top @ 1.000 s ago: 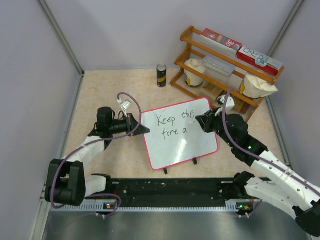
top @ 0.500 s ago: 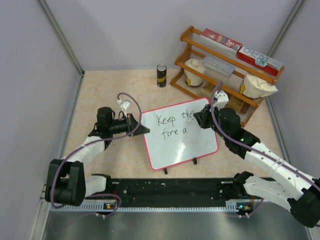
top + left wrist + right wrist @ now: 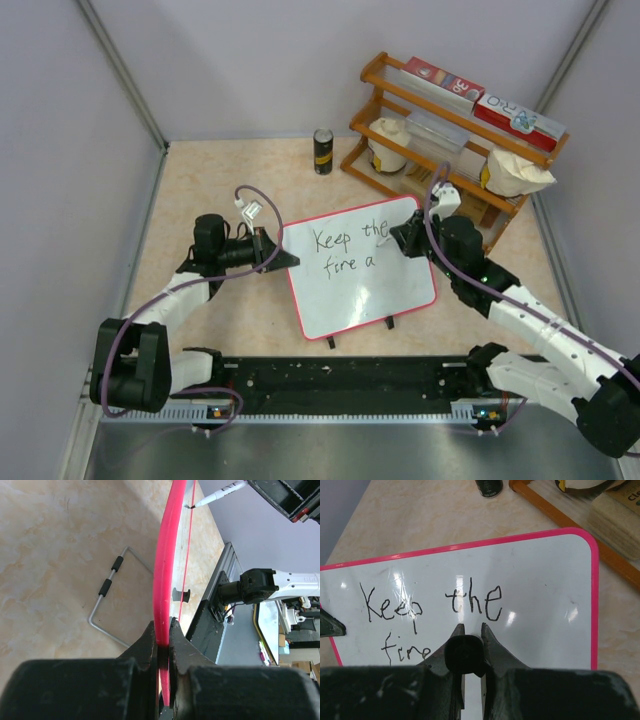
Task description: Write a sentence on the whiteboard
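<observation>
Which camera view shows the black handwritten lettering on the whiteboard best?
Top external: both lines of the thin black handwritten lettering read whole, "Keep the fire a". Right wrist is closer, but the right gripper holding a marker hides the second line's end. Left wrist sees the red-rimmed white whiteboard edge-on, so no lettering.

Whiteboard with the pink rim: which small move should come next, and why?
Probably set the white, black-tipped marker down just after the "a" and start the next letter: the black handwritten lettering on the glossy white rectangular whiteboard ends at "fire a", the right gripper holds the marker, the left gripper clamps the rim.
</observation>
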Robot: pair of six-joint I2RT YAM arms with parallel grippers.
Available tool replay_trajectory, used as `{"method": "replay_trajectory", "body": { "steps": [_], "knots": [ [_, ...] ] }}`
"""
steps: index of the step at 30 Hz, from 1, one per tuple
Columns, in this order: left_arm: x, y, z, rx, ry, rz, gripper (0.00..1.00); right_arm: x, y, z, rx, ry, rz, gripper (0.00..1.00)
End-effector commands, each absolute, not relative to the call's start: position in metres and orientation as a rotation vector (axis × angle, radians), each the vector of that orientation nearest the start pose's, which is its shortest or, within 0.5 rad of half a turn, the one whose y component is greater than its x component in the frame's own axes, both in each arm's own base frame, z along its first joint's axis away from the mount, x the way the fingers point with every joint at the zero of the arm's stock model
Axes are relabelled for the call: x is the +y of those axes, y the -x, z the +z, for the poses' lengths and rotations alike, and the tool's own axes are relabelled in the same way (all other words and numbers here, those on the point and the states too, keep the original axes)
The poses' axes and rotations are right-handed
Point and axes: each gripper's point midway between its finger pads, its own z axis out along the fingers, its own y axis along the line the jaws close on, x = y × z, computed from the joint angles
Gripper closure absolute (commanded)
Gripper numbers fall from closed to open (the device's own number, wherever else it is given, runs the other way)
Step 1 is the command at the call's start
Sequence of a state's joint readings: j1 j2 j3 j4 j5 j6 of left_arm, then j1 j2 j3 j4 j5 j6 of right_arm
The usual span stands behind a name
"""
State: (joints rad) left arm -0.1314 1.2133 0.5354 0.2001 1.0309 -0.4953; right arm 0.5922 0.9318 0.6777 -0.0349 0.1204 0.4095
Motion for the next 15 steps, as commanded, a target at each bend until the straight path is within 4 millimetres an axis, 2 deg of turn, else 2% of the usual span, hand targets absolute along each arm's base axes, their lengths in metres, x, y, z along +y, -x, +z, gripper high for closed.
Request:
{"method": "replay_trajectory", "body": {
  "steps": [1,10,12,15],
  "knots": [
    [-0.184,-0.256,0.129,2.092,-0.315,-1.276,1.0,0.194,-0.29,0.222,1.856,0.085,0.63,1.0],
    [-0.185,-0.256,0.13,2.09,-0.316,-1.277,1.0,0.19,-0.279,0.198,1.914,0.084,0.633,1.0],
    [-0.185,-0.256,0.13,2.09,-0.317,-1.277,1.0,0.188,-0.273,0.185,1.956,0.086,0.626,1.0],
    [-0.185,-0.256,0.131,2.089,-0.318,-1.279,1.0,0.186,-0.269,0.178,1.974,0.089,0.624,1.0]
  ]
}}
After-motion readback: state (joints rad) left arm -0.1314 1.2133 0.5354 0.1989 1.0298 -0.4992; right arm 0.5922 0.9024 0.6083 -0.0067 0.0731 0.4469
